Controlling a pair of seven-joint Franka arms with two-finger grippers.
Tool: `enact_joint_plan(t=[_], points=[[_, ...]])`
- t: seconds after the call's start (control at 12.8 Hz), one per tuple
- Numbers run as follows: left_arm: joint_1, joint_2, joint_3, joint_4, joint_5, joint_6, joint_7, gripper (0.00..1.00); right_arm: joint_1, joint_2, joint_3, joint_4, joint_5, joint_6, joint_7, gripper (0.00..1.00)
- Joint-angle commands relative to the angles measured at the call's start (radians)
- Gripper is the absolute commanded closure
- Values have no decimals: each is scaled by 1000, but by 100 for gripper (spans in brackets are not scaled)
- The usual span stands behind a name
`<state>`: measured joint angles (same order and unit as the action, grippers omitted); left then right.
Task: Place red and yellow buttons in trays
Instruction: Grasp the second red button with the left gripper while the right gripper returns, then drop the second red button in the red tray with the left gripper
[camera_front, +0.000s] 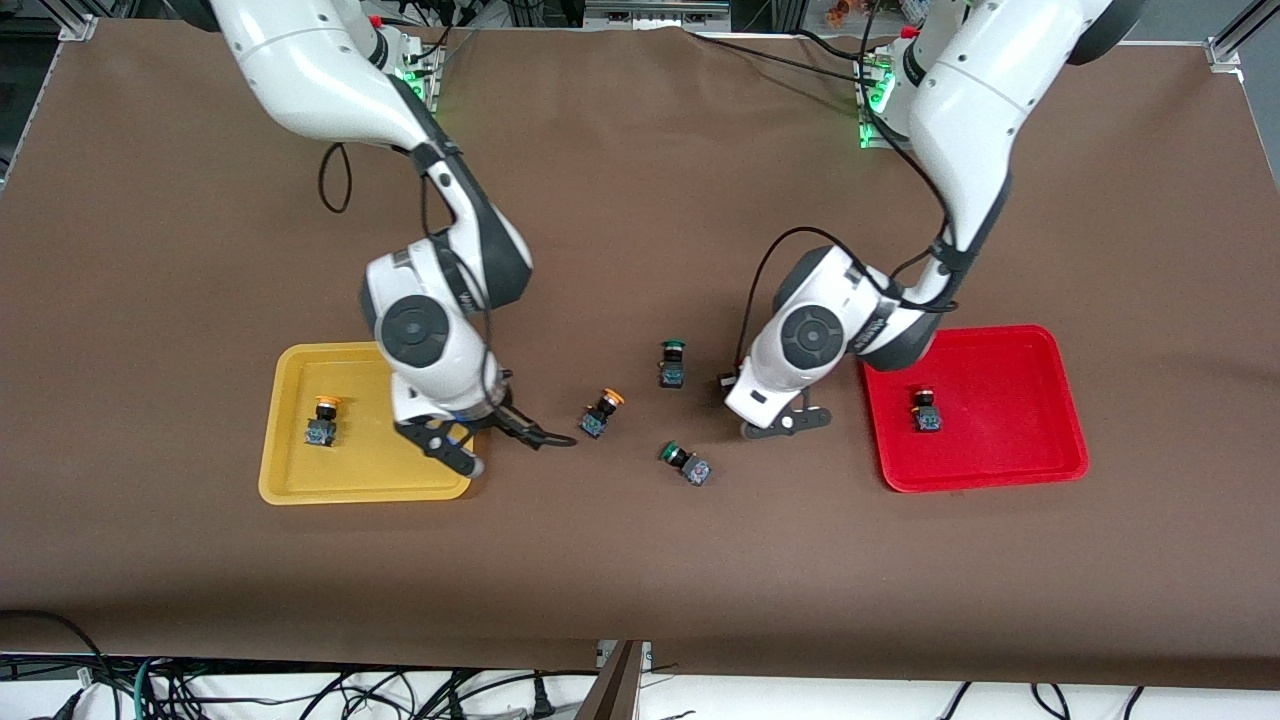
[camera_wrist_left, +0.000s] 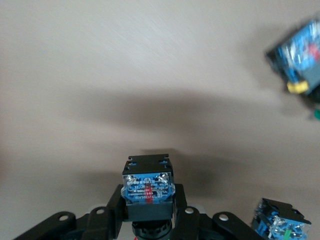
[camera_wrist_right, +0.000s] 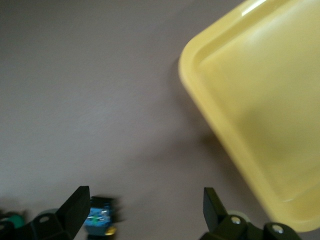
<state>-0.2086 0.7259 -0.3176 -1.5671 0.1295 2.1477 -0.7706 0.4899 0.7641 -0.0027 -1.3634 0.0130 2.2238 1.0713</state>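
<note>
The yellow tray holds one orange-yellow button. The red tray holds one red button. Another orange-yellow button lies on the table between the arms. My right gripper is open and empty, well above the table near the yellow tray's corner, beside that loose button; the gripper shows a blurred button body by one finger. My left gripper is low over the table beside the red tray; the gripper is shut on a dark-bodied button, its cap hidden but for a red sliver.
Two green-capped buttons lie on the table, both on their sides, one nearer the front camera. The left wrist view shows two of the loose buttons.
</note>
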Motion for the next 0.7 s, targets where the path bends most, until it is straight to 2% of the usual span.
enact_joint_plan(t=[0.0,0.16,0.39,0.63], points=[[75,-112,-15,-14,-16,-130,75,95,51,67,-16,49,-5,65,140,0],[154,-164,-15,-13,-76,-208,211,95,90,107,-19,61,-17,117,214,0],[302,-189,-12,16,-90,-302,446,95,136,153,-19,67,-73,140,211,0],[452,-180,-11,9,-87,-308,693,90,151,170,-17,67,-79,151,210,0]])
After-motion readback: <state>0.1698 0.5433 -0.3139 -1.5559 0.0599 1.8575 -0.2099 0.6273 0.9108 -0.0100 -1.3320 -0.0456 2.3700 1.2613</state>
